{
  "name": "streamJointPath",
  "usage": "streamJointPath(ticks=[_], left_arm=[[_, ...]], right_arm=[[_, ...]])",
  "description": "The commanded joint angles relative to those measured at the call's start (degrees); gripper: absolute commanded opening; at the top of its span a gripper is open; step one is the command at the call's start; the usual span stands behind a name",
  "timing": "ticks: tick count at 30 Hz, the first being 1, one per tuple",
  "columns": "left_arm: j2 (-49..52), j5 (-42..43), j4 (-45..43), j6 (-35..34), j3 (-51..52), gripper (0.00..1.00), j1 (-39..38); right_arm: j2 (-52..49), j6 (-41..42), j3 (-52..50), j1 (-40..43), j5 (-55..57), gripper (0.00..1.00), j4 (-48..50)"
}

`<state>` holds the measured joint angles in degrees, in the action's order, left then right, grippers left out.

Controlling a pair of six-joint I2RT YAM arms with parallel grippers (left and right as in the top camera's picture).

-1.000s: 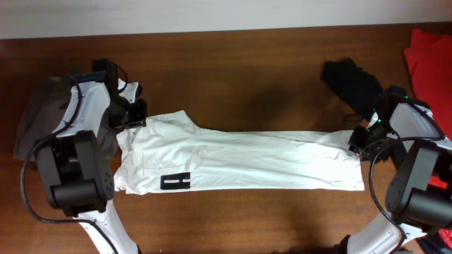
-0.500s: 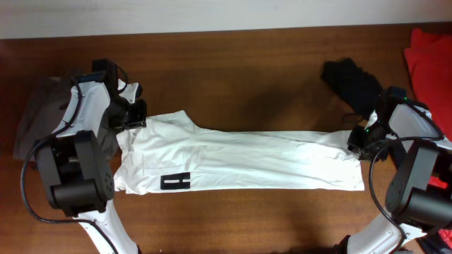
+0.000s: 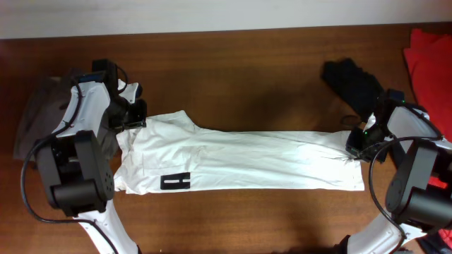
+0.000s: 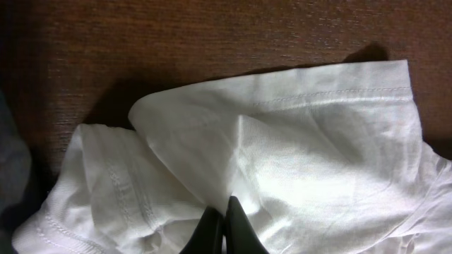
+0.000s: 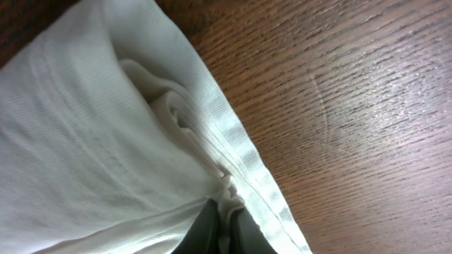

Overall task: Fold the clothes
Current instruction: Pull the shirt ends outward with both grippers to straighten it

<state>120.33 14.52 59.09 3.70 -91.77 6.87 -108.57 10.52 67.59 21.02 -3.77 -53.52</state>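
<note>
A white garment [image 3: 240, 166] with a black letter mark [image 3: 175, 183] lies stretched lengthwise across the wooden table. My left gripper [image 3: 131, 121] is shut on its top left corner; the left wrist view shows the fingers [image 4: 223, 215] pinching a fold of white fabric [image 4: 296, 141]. My right gripper [image 3: 355, 148] is shut on the garment's right end; the right wrist view shows the fingers [image 5: 224, 219] clamping bunched hem layers of the cloth [image 5: 106, 141].
A grey garment [image 3: 39, 120] lies at the left edge under the left arm. A black garment [image 3: 353, 81] lies at the back right. A red cloth [image 3: 431, 60] sits at the far right edge. Bare wood [image 3: 247, 77] stretches behind the white garment.
My right gripper has closed on the garment's right end. The left gripper and the rest of the cloth have barely moved.
</note>
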Motion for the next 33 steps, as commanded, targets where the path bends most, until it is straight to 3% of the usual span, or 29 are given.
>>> streamJointPath(ticks=[1,14,21,33], left_arm=[[-1.79,-0.02,0.13,0.68,0.00,0.01,0.04],[-1.79,-0.02,0.09,0.70,0.00,0.02,0.04],[-1.79,0.00,0.09,0.70,0.00,0.02,0.02],[-1.79,0.00,0.11,0.70,0.00,0.01,0.04]], right_arm=[[1.55,0.94,0.15,0.07,0.87,0.08,-0.72],[2.84,0.90,5.77,0.07,1.01,0.10,-8.68],[2.84,0.87,5.84,0.07,1.01,0.15,-8.94],[2.84,0.66,5.81,0.07,1.01,0.14,-9.55]])
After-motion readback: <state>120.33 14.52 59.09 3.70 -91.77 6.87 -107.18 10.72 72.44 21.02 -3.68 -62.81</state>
